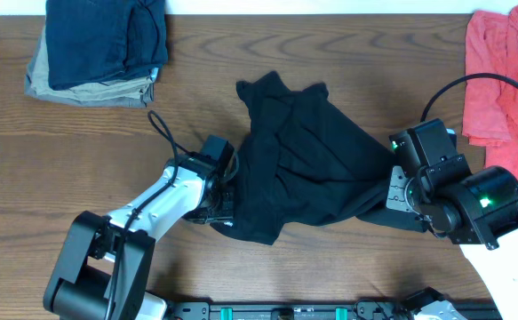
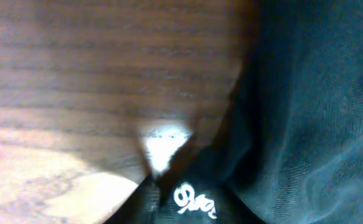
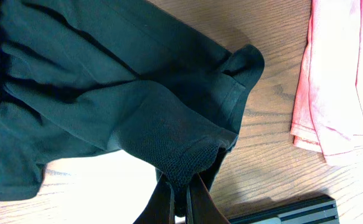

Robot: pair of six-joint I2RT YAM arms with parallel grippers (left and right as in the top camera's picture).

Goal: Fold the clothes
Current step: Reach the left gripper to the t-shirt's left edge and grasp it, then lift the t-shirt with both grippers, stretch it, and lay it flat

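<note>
Right hand pinches T-shirt hem; left hand at opposite edge.

You had the T-shirt lying mid-way along the bench, the left tool at its left edge and the right tool at its right. A folded pile sat behind-left, a loose garment behind-right.

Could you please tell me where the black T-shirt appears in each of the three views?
Overhead: black T-shirt, crumpled at centre.
Left wrist: black T-shirt, right side and bottom edge.
Right wrist: black T-shirt, left and centre.
Shared landmark: the wooden table beneath it.
</note>
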